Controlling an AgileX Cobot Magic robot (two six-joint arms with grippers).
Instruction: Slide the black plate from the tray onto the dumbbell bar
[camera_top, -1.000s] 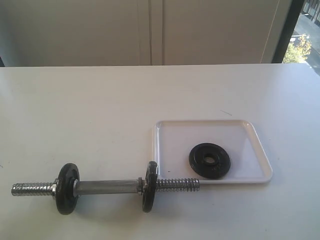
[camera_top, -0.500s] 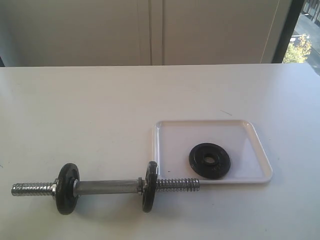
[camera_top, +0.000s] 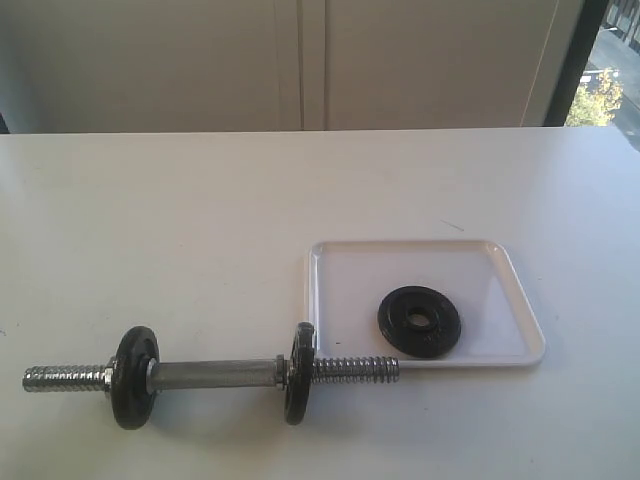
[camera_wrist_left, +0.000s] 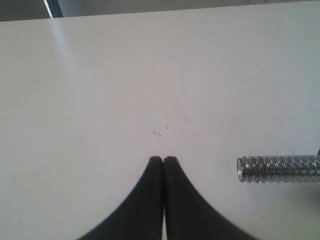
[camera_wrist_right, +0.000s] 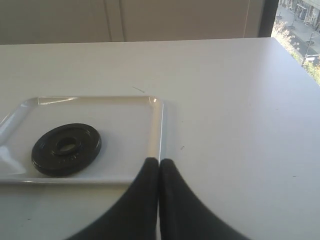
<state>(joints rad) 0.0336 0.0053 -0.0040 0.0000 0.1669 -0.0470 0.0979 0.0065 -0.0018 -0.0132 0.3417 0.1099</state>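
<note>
Claw, left (camera_wrist_left: 163, 160): tips pressed together, nothing between them, over the white table (camera_wrist_left: 125, 75). One threaded end of the short chrome steel dumbbell bar (camera_wrist_left: 277, 168) lies near the tips, off to one side and apart from them.

Claw, right (camera_wrist_right: 159, 161): also closed on itself, empty. The small round black cast-iron plate (camera_wrist_right: 66, 148) lies flat in the white square plastic tray (camera_wrist_right: 125, 120), ahead of these tips and well clear. A tray corner sits just beyond them.

The bar holds two upright black discs (camera_top: 133, 378) (camera_top: 299, 372). Its other threaded end runs close along the tray rim; I cannot tell whether they touch.
</note>
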